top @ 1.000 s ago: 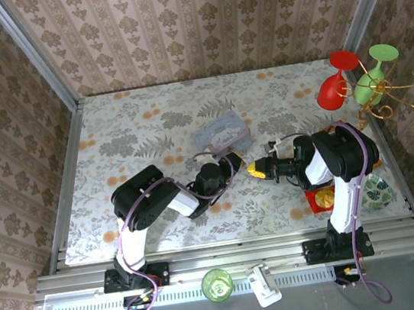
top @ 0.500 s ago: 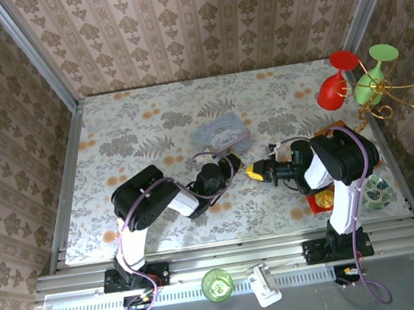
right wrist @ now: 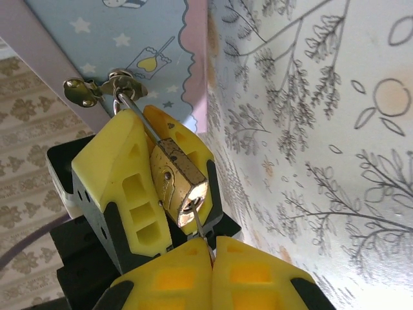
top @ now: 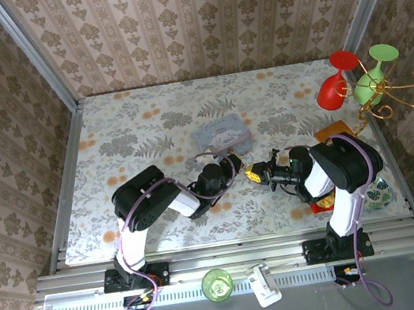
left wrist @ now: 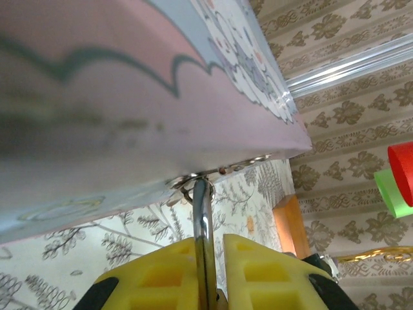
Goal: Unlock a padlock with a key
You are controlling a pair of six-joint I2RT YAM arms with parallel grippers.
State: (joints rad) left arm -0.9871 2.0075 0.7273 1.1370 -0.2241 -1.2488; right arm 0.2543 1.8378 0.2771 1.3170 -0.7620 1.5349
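One padlock (right wrist: 182,184) hangs over the middle of the tabletop (top: 127,131), just beside the near edge of the one pale blue tin (top: 222,134). Its brass body is clenched in the left claw (left wrist: 205,261), and its silvery shackle (left wrist: 201,213) runs up to the tin's metal clasp. The right claw (right wrist: 211,268) is clenched on one thin key (right wrist: 201,231) whose tip meets the padlock's bottom face. Bare tabletop lies open to the left and far side, while a red goblet (top: 333,89), a green goblet (top: 367,88) and one red packet (top: 320,202) sit by the right edge.
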